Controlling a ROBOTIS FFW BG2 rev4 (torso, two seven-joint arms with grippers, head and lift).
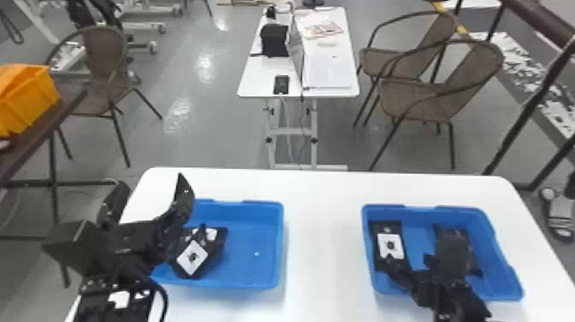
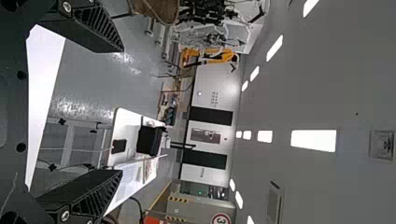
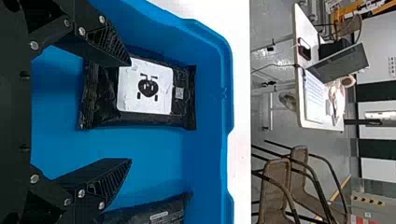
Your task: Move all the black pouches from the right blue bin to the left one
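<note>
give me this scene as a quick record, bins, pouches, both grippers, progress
surface: white table
left bin: blue, at least two black pouches, overlapping
right bin: blue, a label-up pouch along its left side, another pouch on its right
left gripper: open, at left bin's left side
right gripper: open, in or just above right bin
progress: unfinished, pouches in both bins

The left bin [image 1: 281,240] and the right bin [image 1: 445,210] were plain blue, the table [image 1: 325,244] white. A black pouch [image 3: 105,109] bore a white label [image 3: 161,81] with a black figure. The crate [image 1: 32,102] was orange, the chair [image 1: 445,94] brown, the floor [image 1: 205,141] grey.
</note>
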